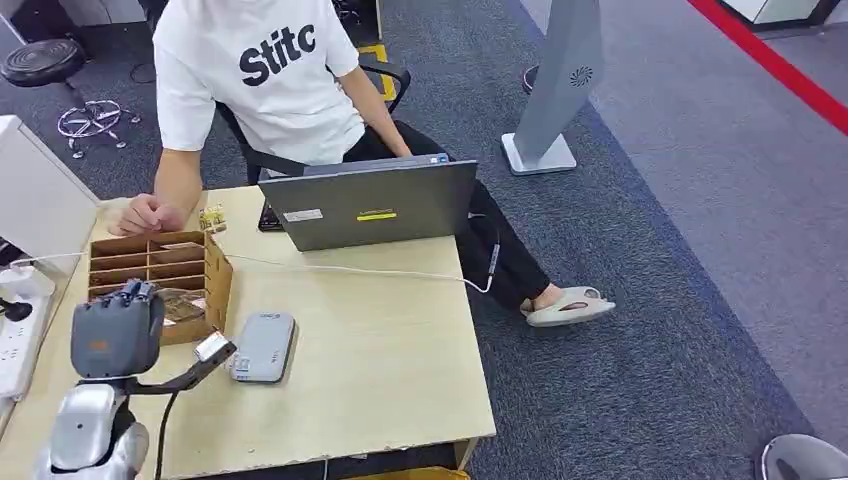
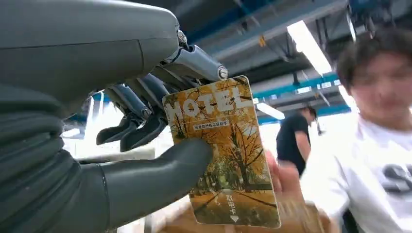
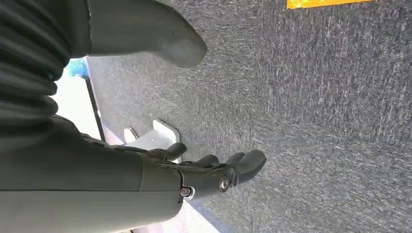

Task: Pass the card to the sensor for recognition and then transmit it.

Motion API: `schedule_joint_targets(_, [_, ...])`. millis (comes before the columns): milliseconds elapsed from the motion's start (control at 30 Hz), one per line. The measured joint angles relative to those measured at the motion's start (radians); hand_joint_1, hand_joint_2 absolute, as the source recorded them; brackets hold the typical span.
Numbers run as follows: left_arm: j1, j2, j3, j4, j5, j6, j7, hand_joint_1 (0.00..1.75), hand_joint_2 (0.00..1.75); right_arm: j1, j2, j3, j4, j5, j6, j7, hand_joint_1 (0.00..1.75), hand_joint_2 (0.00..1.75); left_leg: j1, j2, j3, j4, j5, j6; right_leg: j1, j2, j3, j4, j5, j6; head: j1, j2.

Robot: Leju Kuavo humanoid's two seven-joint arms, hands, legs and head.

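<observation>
My left hand [image 1: 115,332] is raised over the left side of the wooden table [image 1: 380,380], in front of the card box. It pinches a yellow hotel card [image 2: 228,155] with an autumn tree print between its thumb [image 2: 160,174] and its fingers [image 2: 141,121], and the card stands upright. The grey flat sensor [image 1: 263,346] lies on the table just right of this hand. My right hand [image 3: 209,172] hangs over the grey carpet with fingers apart and nothing in it.
A person in a white shirt [image 1: 265,75] sits behind the table, one hand [image 1: 150,213] resting by the wooden compartment box [image 1: 165,268]. A grey laptop [image 1: 370,205] stands at the far edge, with a white cable [image 1: 350,270] crossing the table. A power strip [image 1: 15,340] lies left.
</observation>
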Motion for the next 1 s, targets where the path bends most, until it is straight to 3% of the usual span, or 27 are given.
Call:
schedule_joint_targets(300, [-0.070,0.103,0.040,-0.135,-0.021,-0.007,-0.002,1.75,1.75,0.000,0.000,0.005,0.000,0.000,-0.002,-0.013,0.00,1.75,0.000,0.000,0.000,0.000,0.000,0.000,0.000,0.000,0.000,0.000,0.000,0.000,0.000,0.000])
schedule_joint_targets(633, [-0.110,0.164,0.087,-0.153,-0.029,0.000,0.001,1.75,1.75,0.001,0.000,0.011,0.000,0.000,-0.005,-0.011,0.00,1.75,0.000,0.000,0.000,0.000,0.000,0.000,0.000,0.000,0.000,0.000,0.000,0.000,0.000,0.000])
schedule_joint_targets(667, [-0.111,0.166,0.087,-0.153,-0.034,0.002,0.001,0.51,1.75,0.001,0.000,0.014,0.000,0.000,-0.005,-0.011,0.00,1.75,0.000,0.000,0.000,0.000,0.000,0.000,0.000,0.000,0.000,0.000,0.000,0.000,0.000,0.000])
schedule_joint_targets(700, [-0.111,0.167,0.087,-0.153,-0.038,0.002,0.001,0.14,1.75,0.001,0.000,0.015,0.000,0.000,-0.005,-0.013,0.00,1.75,0.000,0.000,0.000,0.000,0.000,0.000,0.000,0.000,0.000,0.000,0.000,0.000,0.000,0.000])
schedule_joint_targets(967, [-0.111,0.168,0.087,-0.153,-0.041,0.003,0.001,0.14,1.75,0.000,0.000,0.016,0.000,0.000,-0.004,-0.013,0.00,1.75,0.000,0.000,0.000,0.000,0.000,0.000,0.000,0.000,0.000,0.000,0.000,0.000,0.000,0.000])
schedule_joint_targets(1000, [-0.111,0.168,0.087,-0.153,-0.062,0.015,0.005,0.00,1.75,0.000,0.000,0.018,0.000,0.000,-0.003,-0.015,0.00,1.75,0.000,0.000,0.000,0.000,0.000,0.000,0.000,0.000,0.000,0.000,0.000,0.000,0.000,0.000])
